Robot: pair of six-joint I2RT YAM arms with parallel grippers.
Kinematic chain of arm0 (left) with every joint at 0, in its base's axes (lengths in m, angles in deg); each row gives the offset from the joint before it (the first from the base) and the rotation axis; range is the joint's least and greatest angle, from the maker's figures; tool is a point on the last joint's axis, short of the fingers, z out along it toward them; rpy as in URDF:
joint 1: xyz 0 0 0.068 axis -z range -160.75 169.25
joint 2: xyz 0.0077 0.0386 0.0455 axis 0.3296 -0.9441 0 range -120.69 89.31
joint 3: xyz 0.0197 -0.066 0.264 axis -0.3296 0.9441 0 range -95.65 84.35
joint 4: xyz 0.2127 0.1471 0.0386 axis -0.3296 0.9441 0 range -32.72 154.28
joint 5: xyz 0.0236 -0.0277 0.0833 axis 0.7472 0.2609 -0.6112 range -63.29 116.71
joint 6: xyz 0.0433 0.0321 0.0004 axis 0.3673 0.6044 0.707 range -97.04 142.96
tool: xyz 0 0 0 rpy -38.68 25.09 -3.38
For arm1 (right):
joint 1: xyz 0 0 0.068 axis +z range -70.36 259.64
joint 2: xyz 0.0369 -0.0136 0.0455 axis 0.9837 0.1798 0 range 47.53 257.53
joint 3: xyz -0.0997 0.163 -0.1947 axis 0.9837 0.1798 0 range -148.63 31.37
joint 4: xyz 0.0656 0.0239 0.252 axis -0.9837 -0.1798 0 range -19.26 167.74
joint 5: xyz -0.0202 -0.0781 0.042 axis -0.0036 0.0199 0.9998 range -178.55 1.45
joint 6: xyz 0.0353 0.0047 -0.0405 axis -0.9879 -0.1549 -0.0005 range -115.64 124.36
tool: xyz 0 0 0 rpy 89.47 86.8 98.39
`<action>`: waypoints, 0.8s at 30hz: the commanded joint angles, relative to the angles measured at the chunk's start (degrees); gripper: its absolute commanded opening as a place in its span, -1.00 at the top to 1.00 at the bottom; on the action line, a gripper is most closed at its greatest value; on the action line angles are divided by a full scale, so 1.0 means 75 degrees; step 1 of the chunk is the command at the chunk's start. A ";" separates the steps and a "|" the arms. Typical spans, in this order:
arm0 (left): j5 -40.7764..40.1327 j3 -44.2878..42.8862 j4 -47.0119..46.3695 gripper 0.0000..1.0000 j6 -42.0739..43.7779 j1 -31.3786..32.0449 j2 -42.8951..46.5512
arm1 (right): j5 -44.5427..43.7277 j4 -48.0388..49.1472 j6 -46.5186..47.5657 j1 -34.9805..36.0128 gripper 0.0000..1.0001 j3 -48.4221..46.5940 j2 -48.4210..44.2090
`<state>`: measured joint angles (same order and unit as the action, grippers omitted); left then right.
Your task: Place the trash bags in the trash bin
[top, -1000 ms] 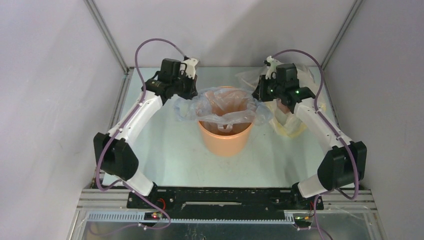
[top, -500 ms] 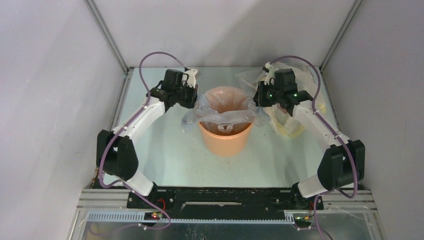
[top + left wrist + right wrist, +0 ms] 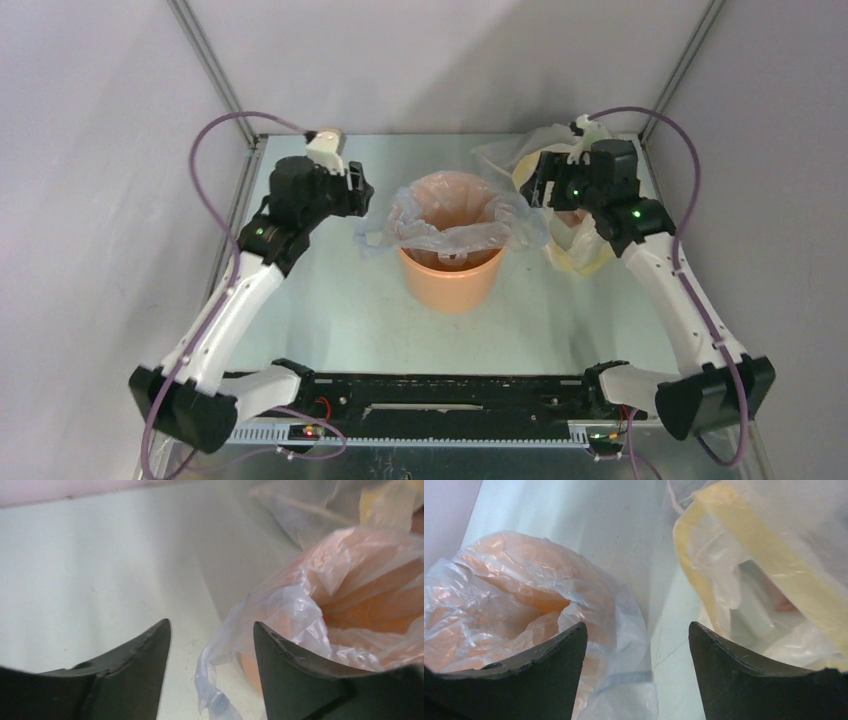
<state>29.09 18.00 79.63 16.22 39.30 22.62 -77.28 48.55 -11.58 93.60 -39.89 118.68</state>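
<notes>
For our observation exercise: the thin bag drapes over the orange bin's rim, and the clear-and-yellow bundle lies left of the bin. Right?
No: the clear-and-yellow bundle lies right of the orange bin, as the top view shows. The thin bag does drape over its rim.

A clear-and-yellow plastic bundle lies on the table.

Trash bag draped in bin, mid-table, plastic bundle just right of bin

Plain pale grey-lilac walls close in a pale green-white table. Slanted aluminium struts run up the back corners. Soft, even light falls from above.
</notes>
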 commanded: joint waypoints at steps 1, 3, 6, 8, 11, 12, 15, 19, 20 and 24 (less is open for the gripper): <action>-0.1132 0.0426 -0.0713 -0.59 -0.0354 -0.0061 0.1210 | -0.0533 -0.0364 -0.0171 -0.0114 -0.58 -0.0158 -0.0843; -0.1096 0.0757 -0.0718 -0.94 -0.0638 -0.0061 0.1783 | -0.0419 -0.0626 -0.0148 -0.0115 -0.59 -0.0167 -0.1088; -0.1162 0.1507 -0.0851 -1.00 -0.1561 -0.0061 0.2767 | -0.0329 -0.1105 -0.0219 -0.0115 -0.50 -0.0061 -0.1382; -0.1618 0.2117 -0.0919 -1.00 -0.2530 -0.0081 0.3522 | -0.0218 -0.1201 -0.0374 -0.0114 -0.48 0.0245 -0.1624; -0.1797 0.2809 -0.0801 -1.00 -0.3821 -0.0191 0.4448 | 0.0011 -0.1088 -0.0625 -0.0115 -0.49 0.0755 -0.2066; -0.1576 0.2872 -0.0641 -1.00 -0.4077 -0.0263 0.4555 | 0.0065 -0.1030 -0.0748 -0.0115 -0.51 0.0898 -0.2195; -0.0463 0.2789 0.0145 -1.00 -0.4537 -0.0463 0.4623 | 0.0382 -0.0994 -0.0980 -0.0112 -0.52 0.1216 -0.2514; 0.0762 0.3181 0.0132 -1.00 -0.5122 -0.0504 0.4946 | 0.0507 -0.1004 -0.1477 -0.0115 -0.53 0.1546 -0.2811; 0.0879 0.3282 0.0119 -1.00 -0.5275 -0.0506 0.5036 | 0.0486 -0.0950 -0.1648 -0.0115 -0.53 0.1631 -0.2878; 0.1018 0.3612 0.0236 -1.00 -0.6137 -0.0518 0.5091 | -0.0036 -0.0639 -0.2519 -0.0044 -0.46 0.2049 -0.3138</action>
<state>31.62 43.47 80.51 -20.83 36.07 60.17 -75.32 40.57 -23.12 92.79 -26.45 97.15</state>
